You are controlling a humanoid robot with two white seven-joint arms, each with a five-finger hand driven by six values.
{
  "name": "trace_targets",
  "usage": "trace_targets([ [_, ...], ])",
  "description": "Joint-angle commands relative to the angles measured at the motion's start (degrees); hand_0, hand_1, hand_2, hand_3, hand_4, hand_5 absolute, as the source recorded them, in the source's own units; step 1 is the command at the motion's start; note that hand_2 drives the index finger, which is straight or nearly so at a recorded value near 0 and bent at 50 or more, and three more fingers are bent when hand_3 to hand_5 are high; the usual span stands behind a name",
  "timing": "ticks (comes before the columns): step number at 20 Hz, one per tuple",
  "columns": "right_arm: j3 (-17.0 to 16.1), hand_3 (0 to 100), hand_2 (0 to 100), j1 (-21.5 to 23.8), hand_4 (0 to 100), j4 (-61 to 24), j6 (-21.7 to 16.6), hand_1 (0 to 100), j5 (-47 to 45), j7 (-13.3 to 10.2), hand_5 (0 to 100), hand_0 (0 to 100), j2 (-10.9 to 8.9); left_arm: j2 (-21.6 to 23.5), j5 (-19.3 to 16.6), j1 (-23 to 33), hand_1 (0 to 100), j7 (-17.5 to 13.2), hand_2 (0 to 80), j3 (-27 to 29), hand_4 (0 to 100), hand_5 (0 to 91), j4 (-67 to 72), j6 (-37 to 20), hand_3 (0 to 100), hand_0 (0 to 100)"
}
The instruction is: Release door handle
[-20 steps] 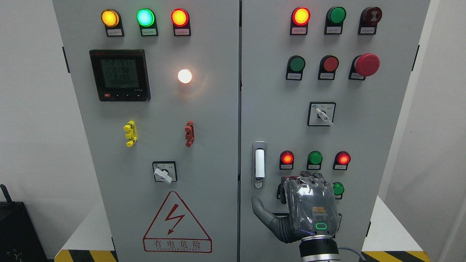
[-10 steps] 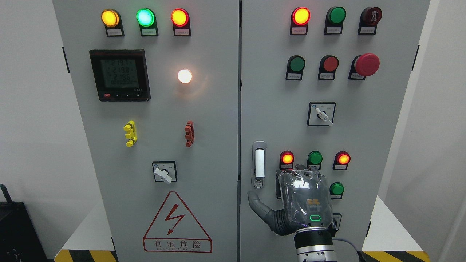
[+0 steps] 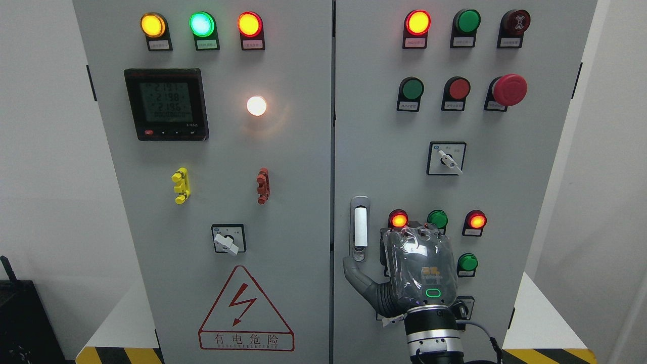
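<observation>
The door handle (image 3: 360,227) is a slim white lever in a silver recessed frame, upright at the left edge of the grey cabinet's right door (image 3: 379,126). It lies flush, with a round lock at its lower end. My right hand (image 3: 389,258) comes up from the bottom edge, its back towards me, just right of and below the handle. Its fingers are curled in towards the panel and hold nothing. The thumb (image 3: 354,270) sticks out left, its tip just under the handle's frame. The left arm is out of view.
Lit red and green lamps (image 3: 437,220) sit just above and right of my hand. A rotary switch (image 3: 446,158) and a red emergency button (image 3: 509,90) are higher up. The left door (image 3: 303,202) carries a meter (image 3: 166,104), a switch and a warning triangle (image 3: 245,311).
My right hand has risen and shifted left along the right door. Its thumb tip now reaches the handle frame's lower end. The handle itself has not moved.
</observation>
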Motion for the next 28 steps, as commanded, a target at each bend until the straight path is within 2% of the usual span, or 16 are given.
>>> trace_targets([
  [1, 0.1, 91, 80, -1.3, 71, 1.5, 0.1, 33, -0.2, 0.1, 50, 15, 0.14, 0.0, 0.0, 0.0, 0, 0.0, 3.2, 0.0, 13, 0.0, 0.0, 0.1, 17, 0],
  [7, 0.2, 91, 79, -1.4, 71, 1.8, 0.5, 34, -0.4, 0.0, 50, 16, 0.14, 0.0, 0.0, 0.0, 0, 0.0, 3.2, 0.0, 13, 0.0, 0.0, 0.1, 17, 0],
  [15, 0.0, 90, 78, -2.3, 71, 2.3, 0.5, 39, -0.7, 0.0, 51, 17, 0.14, 0.0, 0.0, 0.0, 0, 0.0, 3.0, 0.0, 13, 0.0, 0.0, 0.1, 17, 0],
  [28, 0.0, 89, 78, -2.9, 71, 3.1, 1.5, 40, -0.8, 0.0, 51, 19, 0.14, 0.0, 0.0, 0.0, 0, 0.0, 3.2, 0.0, 13, 0.0, 0.0, 0.0, 17, 0],
])
